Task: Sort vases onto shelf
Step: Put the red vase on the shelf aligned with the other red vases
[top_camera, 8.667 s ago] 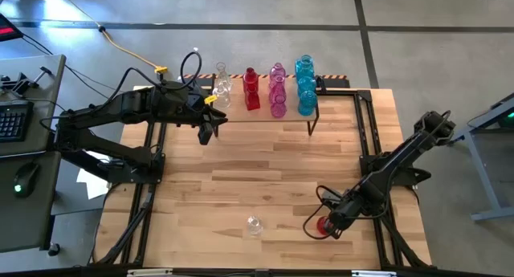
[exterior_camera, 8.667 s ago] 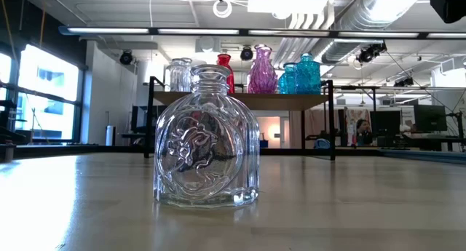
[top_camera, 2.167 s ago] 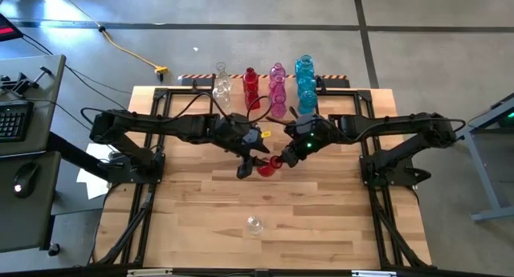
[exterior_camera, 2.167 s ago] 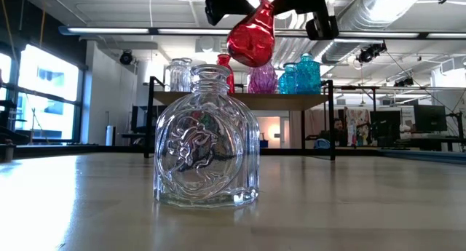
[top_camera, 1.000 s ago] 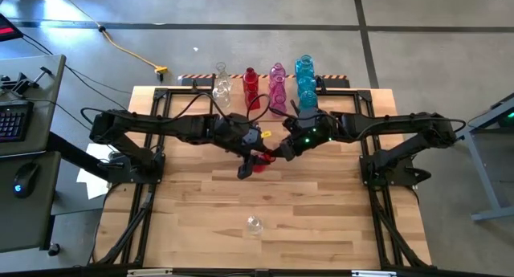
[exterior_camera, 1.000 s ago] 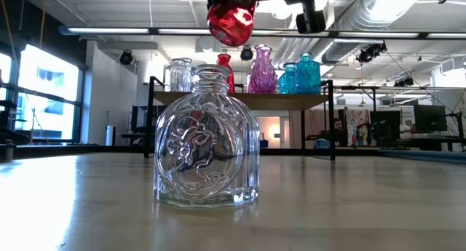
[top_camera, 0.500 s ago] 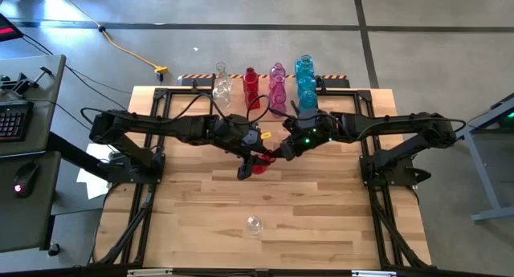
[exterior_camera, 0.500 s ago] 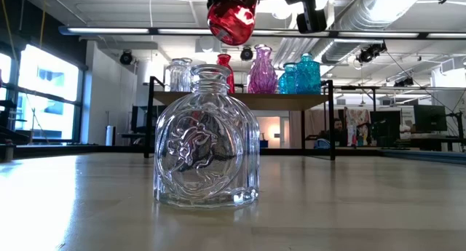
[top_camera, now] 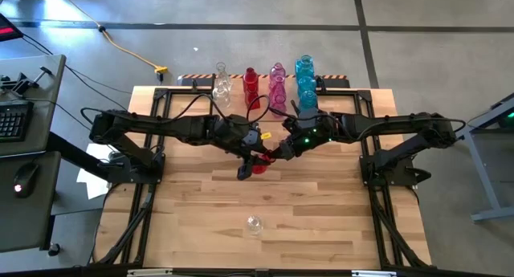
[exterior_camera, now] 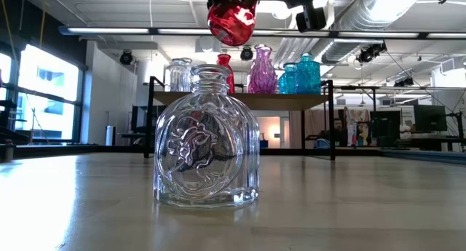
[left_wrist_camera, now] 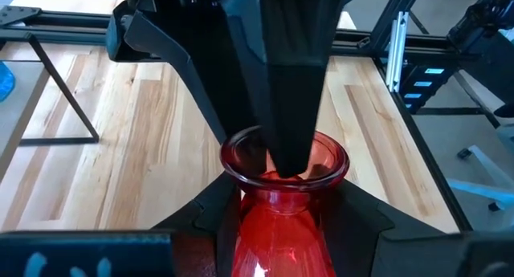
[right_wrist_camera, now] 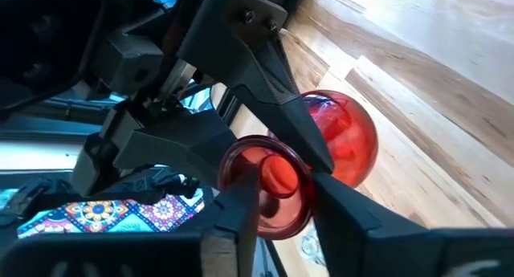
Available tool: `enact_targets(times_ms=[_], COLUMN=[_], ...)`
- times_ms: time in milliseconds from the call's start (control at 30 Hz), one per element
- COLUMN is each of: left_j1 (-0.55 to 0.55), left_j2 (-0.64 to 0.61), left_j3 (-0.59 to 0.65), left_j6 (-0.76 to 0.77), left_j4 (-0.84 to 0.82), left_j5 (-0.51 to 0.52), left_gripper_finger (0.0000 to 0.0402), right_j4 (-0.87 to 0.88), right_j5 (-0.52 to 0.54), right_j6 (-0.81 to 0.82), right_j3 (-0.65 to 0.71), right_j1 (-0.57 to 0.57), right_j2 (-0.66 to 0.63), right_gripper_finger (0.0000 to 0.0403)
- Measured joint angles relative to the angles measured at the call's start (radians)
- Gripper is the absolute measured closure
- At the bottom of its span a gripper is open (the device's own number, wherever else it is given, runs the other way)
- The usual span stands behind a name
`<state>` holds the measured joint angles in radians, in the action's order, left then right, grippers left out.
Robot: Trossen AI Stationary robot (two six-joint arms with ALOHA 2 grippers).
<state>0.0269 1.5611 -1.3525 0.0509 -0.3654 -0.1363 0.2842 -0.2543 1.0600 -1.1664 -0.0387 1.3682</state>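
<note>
One red vase (top_camera: 259, 164) midair, left gripper's fingers (left_wrist_camera: 201, 217) on neck, right gripper's at rim

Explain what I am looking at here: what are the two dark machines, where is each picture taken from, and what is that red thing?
These are two robot arms at a wooden table. One picture looks straight down, one looks level across the tabletop, and two come from cameras on the arms' wrists. Both grippers meet above the table's middle on one red vase: the left gripper clamps its neck and the right gripper has one finger inside its mouth, apparently mid-handover. A clear vase stands alone near the front edge. At the back, the shelf carries clear, red, pink and blue vases in rows.
</note>
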Motion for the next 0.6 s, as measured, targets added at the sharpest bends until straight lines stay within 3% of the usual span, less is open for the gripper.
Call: enact_targets(times_ms=[167,600], left_j1=[0.0,-0.007], left_j2=[-0.016,-0.155], left_j3=[-0.002,0.001], left_j6=[-0.012,-0.071], left_j4=[-0.029,-0.244], left_j5=[0.005,0.061], left_gripper_finger=[0.0273,0.0273], right_j4=[-0.034,-0.097], right_j5=[-0.003,0.04], right_j6=[0.013,0.039], right_j3=[0.0,-0.001], right_j1=[0.0,-0.002], right_j2=[0.001,-0.023], right_gripper_finger=[0.0286,0.0284])
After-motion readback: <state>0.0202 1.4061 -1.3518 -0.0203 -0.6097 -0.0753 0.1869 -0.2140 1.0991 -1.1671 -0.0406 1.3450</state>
